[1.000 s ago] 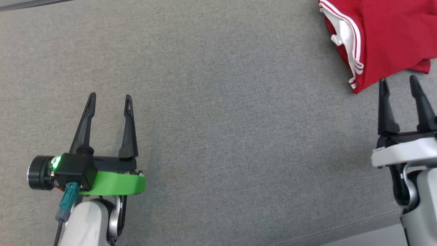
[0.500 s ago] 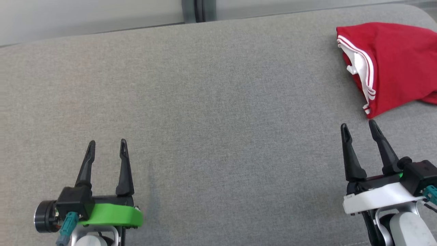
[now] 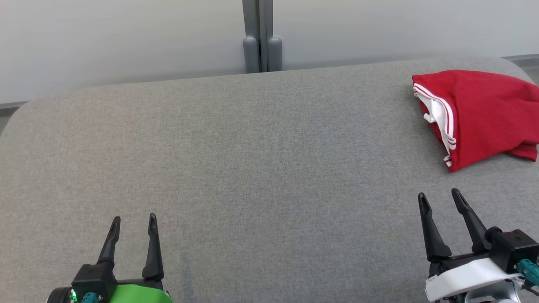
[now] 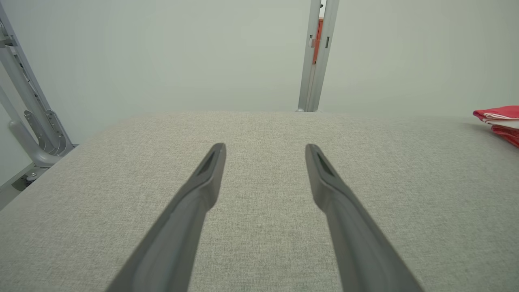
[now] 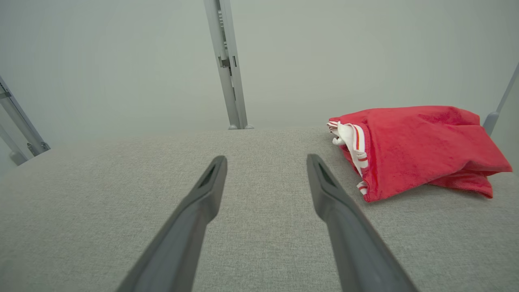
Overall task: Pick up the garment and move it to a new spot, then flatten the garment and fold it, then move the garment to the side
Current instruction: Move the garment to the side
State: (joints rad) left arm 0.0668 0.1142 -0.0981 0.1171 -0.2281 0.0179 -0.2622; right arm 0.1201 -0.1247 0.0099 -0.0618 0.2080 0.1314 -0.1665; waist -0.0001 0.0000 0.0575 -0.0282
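A folded red garment point(image 3: 484, 113) with white striped trim lies at the far right of the grey padded table point(image 3: 261, 168). The right wrist view shows the garment point(image 5: 413, 146) ahead and to the right of my fingers; its edge point(image 4: 500, 117) peeks in at the right of the left wrist view. My right gripper point(image 3: 440, 197) hovers open near the front right, a short way in front of the garment and apart from it. My left gripper point(image 3: 134, 219) stands open at the front left with nothing between its fingers.
A pale wall with a grey upright post point(image 3: 260, 38) runs behind the table's far edge. Metal frame struts point(image 4: 28, 121) stand off the table's left side.
The head camera has tilted up, so the far edge, wall and post came into view. Both grippers sit lower in the picture, and the right one has drawn back from the garment.
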